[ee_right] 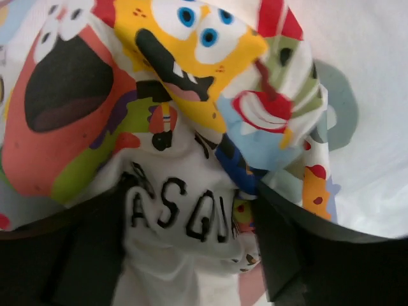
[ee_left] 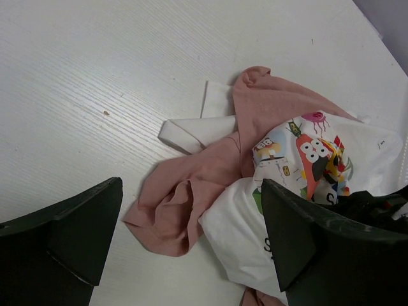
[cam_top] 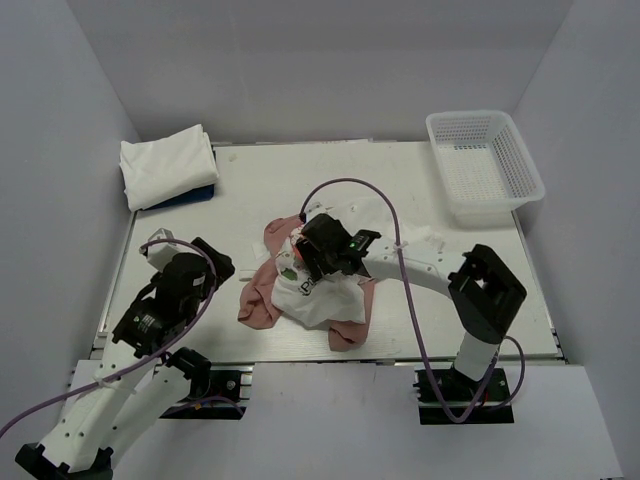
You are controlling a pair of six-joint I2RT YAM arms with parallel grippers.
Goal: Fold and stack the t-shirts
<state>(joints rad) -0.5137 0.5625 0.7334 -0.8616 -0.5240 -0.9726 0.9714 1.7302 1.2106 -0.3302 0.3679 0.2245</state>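
Seen from above, a white table (cam_top: pixel 250 190) is walled on three sides. At its centre lies a crumpled heap. A white cartoon-print t-shirt (ee_left: pixel 306 153) is on top of a dusty-pink t-shirt (ee_left: pixel 274 102), whose hem reaches close to the near edge. The right gripper (ee_right: pixel 191 204) is pressed into the print, jaws spread wide with a ridge of cloth between them. The left gripper (ee_left: pixel 191 183) hangs over the near-left table, jaws wide and holding nothing — bare tabletop lies between it and the heap. A folded stack (cam_top: pixel 165 165), white over blue, sits in the far-left corner. A mesh basket (cam_top: pixel 487 114) sits far right — both well apart from the heap.
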